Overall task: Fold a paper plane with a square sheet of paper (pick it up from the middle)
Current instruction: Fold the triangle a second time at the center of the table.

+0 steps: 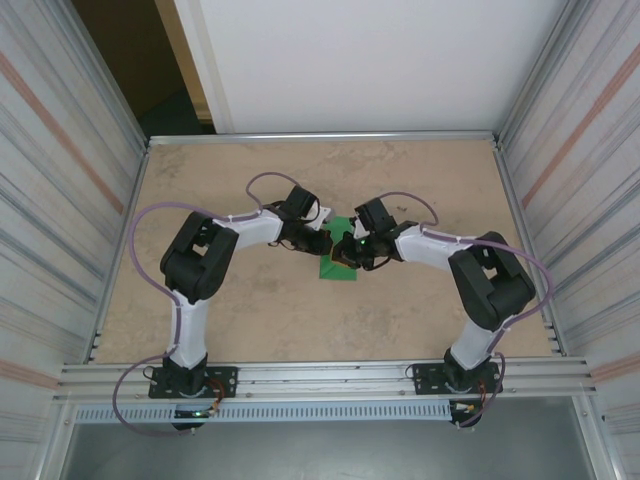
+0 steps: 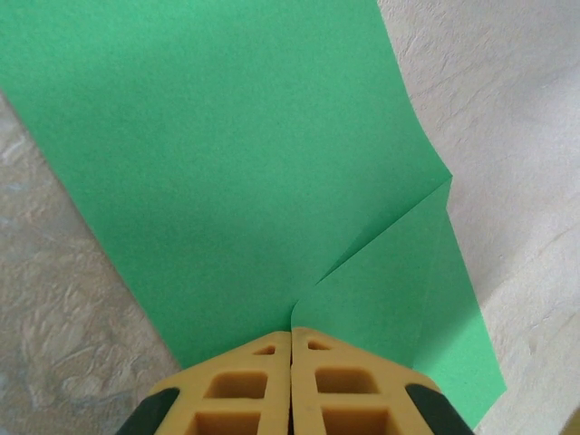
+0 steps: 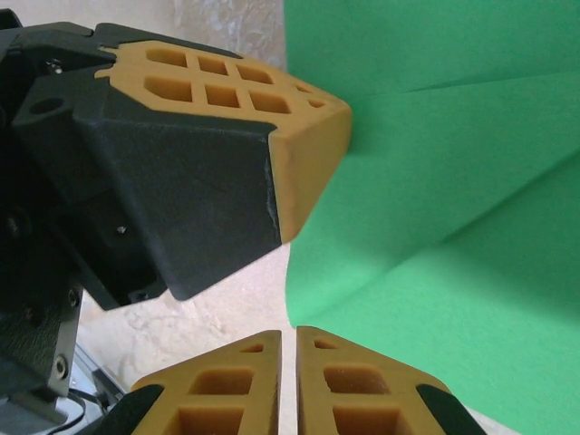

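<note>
sheet: the square sheet of paper [image 2: 208, 163], plain bright green, one corner flap [image 2: 399, 281] folded over, lies mid-bench [image 1: 260, 310] | left gripper [image 2: 291, 337]: clenched, tips on the paper where the flap's crease ends | right gripper [image 3: 288, 333]: clenched, tips at the sheet's edge, just beside the left one

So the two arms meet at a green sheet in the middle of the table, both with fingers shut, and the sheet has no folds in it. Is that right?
Not quite: the green sheet does have folds. The left wrist view shows a flap turned over along a diagonal edge, just ahead of the shut left fingers. The right fingers are shut too; the rest stands.
</note>
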`<action>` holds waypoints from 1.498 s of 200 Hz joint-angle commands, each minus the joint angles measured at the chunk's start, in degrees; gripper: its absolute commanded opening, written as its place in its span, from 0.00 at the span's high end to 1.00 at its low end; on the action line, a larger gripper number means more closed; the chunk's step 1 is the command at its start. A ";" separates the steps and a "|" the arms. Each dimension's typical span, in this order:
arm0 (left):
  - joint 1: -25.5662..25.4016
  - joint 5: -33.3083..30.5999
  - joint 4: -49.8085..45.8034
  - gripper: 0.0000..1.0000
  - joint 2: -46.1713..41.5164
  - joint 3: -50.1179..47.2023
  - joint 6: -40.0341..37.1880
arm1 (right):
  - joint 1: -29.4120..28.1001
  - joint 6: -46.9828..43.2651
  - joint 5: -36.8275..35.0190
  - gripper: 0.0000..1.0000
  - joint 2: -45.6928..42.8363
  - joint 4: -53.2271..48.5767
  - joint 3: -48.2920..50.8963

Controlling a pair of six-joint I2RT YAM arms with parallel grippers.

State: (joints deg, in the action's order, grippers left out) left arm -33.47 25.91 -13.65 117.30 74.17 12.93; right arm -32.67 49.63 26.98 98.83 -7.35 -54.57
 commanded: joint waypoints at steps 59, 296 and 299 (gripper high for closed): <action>1.22 1.51 -1.07 0.91 1.50 0.27 2.35 | 2.96 7.06 -3.08 0.89 4.80 8.19 -1.16; 2.71 4.30 6.92 0.66 -5.47 -7.22 8.30 | 4.82 8.44 -6.41 0.91 11.48 3.84 -1.82; 2.76 3.95 6.83 0.66 -5.56 -7.22 8.26 | 4.84 8.47 -6.37 0.91 11.50 3.84 -1.79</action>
State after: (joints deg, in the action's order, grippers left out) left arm -30.76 30.04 -6.94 111.53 66.98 21.32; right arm -28.36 57.01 22.61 107.87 0.01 -56.27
